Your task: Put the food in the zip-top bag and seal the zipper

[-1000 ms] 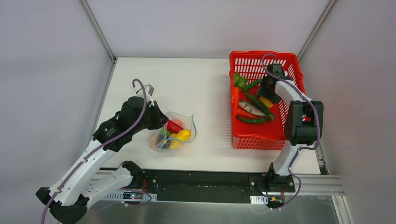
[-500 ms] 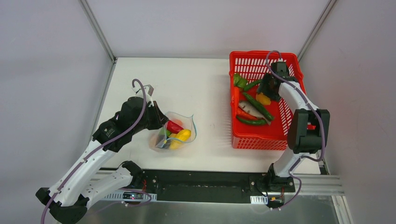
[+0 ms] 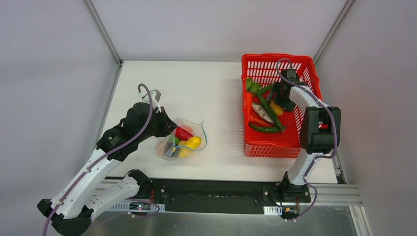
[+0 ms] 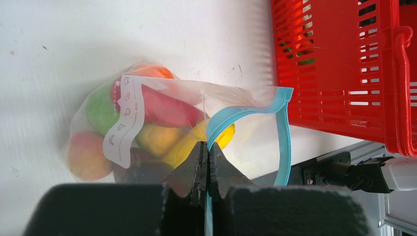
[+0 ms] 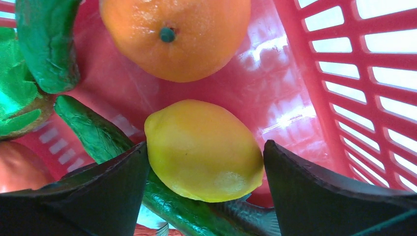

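Note:
The zip-top bag (image 3: 183, 139) lies on the white table, mouth open, with red, yellow, green, orange and dark purple food inside (image 4: 162, 110). My left gripper (image 3: 169, 129) is shut on the near side of the teal zipper (image 4: 284, 132), which loops open past the pinched jaws (image 4: 207, 152). My right gripper (image 3: 275, 95) is low inside the red basket (image 3: 278, 57), jaws open either side of a yellow lemon (image 5: 204, 150), which both fingers touch or nearly touch. An orange (image 5: 176, 34) lies just beyond the lemon.
The basket also holds long green pods (image 3: 269, 107), a leafy green piece (image 5: 44, 44), a carrot (image 3: 249, 101) and a grey fish-like piece (image 3: 263, 113). Its mesh wall (image 5: 378, 73) stands close on the right of my right gripper. The basket's side shows in the left wrist view (image 4: 339, 73).
My right gripper has shifted within the basket, back then forward and left, and now straddles the lemon. The green pods have shifted slightly. The left arm and bag have not moved.

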`<state>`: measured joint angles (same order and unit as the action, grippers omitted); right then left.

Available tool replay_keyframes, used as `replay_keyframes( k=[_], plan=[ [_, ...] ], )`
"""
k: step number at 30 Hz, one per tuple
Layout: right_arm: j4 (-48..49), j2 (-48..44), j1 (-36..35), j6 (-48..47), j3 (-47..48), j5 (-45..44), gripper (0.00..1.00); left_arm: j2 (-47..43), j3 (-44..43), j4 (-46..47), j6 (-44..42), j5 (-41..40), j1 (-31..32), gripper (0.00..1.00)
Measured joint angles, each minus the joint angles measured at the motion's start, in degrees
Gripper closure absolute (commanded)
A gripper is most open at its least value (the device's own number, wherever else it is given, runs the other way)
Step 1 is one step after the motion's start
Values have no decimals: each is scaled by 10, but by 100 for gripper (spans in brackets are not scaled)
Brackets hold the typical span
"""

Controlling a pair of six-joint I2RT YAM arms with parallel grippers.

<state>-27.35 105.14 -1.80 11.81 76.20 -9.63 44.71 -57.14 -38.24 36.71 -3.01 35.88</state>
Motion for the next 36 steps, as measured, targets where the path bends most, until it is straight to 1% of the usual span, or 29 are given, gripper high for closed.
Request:
replay_keyframes(
  k=[2,4,7,9,10,11,16,18,20,24,27,29,32,36],
  plan=[
    [0,2,0,0,-2,-2,9,0,0,0,0,0,0,100],
    [0,3,0,0,-2,-3,9,0,0,0,0,0,0,100],
    [-2,4,1,-1,-2,-4,16,-1,0,0,0,0,0,100],
    [-3,4,1,-3,-2,-1,25,-1,0,0,0,0,0,100],
    [-3,5,1,-4,-2,0,34,-1,1,0,0,0,0,100],
    [-5,5,1,-3,-1,1,38,-2,2,0,0,0,0,100],
    [-7,-1,2,1,0,7,40,-3,2,0,0,0,0,100],
    [-11,-17,2,2,-2,10,41,-4,2,0,0,0,0,100],
    [-14,-54,2,3,-6,12,42,-4,2,0,0,0,0,100],
    [-14,-163,2,10,-12,21,43,-4,2,0,0,0,0,100],
    [-8,-252,2,21,-24,47,43,-3,2,0,0,0,0,100],
    [-5,-301,2,33,-37,78,43,-1,2,0,0,0,0,100],
    [11,-361,2,63,-74,153,43,3,2,1,0,1,0,100],
    [32,-412,-1,112,-118,264,43,3,2,1,2,2,0,100]
  ],
)
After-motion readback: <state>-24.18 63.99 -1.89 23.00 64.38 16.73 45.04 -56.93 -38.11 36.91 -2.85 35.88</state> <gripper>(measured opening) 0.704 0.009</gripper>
